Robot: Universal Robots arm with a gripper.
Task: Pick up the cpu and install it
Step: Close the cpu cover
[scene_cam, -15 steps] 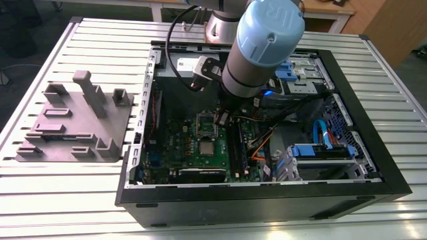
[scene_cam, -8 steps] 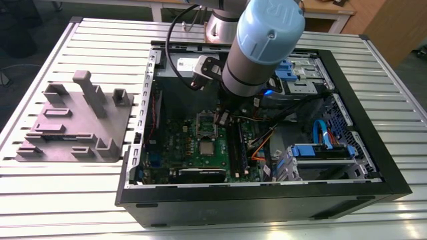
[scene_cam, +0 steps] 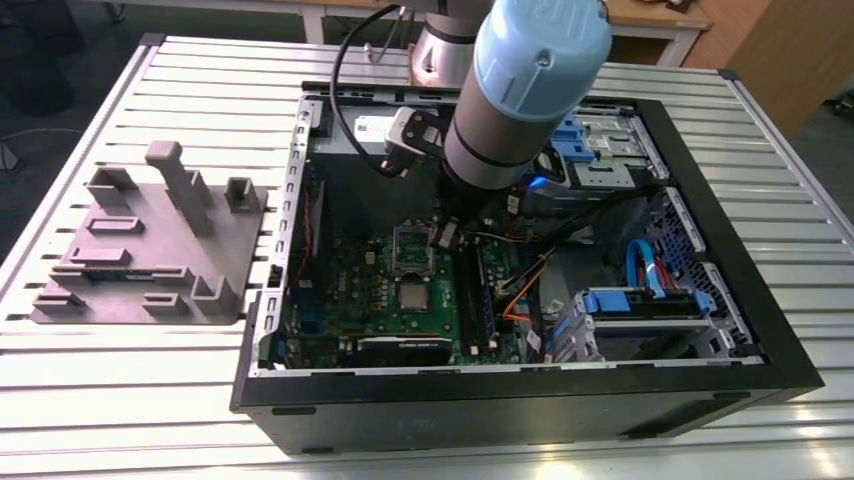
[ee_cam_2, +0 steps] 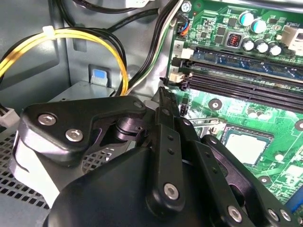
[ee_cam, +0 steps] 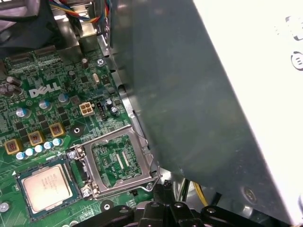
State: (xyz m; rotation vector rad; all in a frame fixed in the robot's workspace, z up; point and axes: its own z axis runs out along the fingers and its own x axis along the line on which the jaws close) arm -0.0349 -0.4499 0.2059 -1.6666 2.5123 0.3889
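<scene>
Off at the exterior view's left, on the slatted counter (scene_cam: 80, 400): gray fixture block (scene_cam: 140, 245), not in play. Moving right into the open case (scene_cam: 534, 400), found the cpu (scene_cam: 414, 297) lying flat in its socket, metal top up, edges square to the motherboard (scene_cam: 354, 285) (square chip, so no real long axis). Retention frame (ee_cam: 109, 137) beside it, open. Just right, the tool (scene_cam: 447, 235), seemingly closed on nothing. Looks seated, not latched; calls for a gentle, even press.

— What colours am I seeing?
— I've got a silver-gray cpu (ee_cam: 46, 185) on a green motherboard (ee_cam: 52, 106), lower left in the first wrist view.
— And the gripper (ee_cam_2: 163, 97)?
— Black; yellow cables (ee_cam_2: 71, 35) upper left.
</scene>
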